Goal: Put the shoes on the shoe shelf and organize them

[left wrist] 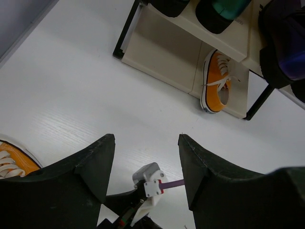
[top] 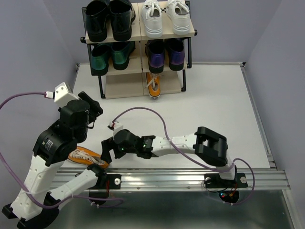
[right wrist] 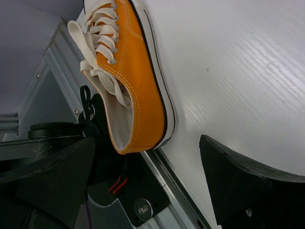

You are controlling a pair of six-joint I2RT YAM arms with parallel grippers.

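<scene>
Shoe shelf (top: 121, 86), 3 tiers, black frame w/ beige boards, stands at the far edge of the white tabletop (top: 214, 105), left of centre. Left arm (top: 52, 143) rises from the near-left corner, bent, wrist aimed toward the shelf. Right arm (top: 209, 145) is based at the near edge, right of centre, and lies low, reaching left along that edge.

Top tier: shiny black pair (top: 108, 19) on the left, white sneakers (top: 167, 18) on the right. Mid tier: metallic green pair (top: 112, 56) left, purple loafers (top: 165, 55) right. Btm tier: one orange sneaker (top: 153, 86) on the right half, heel toward the front, toe in under the loafers.

Second orange sneaker (top: 86, 156) sits on its sole at the near edge, nr the near-left corner, partly hidden by the left arm in the top view. Right wrist view shows white laces, a white sole w/ a dark stripe, and the heel right by the metal rail (top: 190, 179).

Right pincer (right wrist: 147, 143) is low at that heel, jaws spread wide. Neither finger touches the sneaker as far as can be seen, so it grips nothing. Left pincer (left wrist: 147, 140) hovers over the tabletop, facing the shelf, jaws apart w/ nothing btwn them.

Purple cable (top: 143, 112) loops above the right arm.
</scene>
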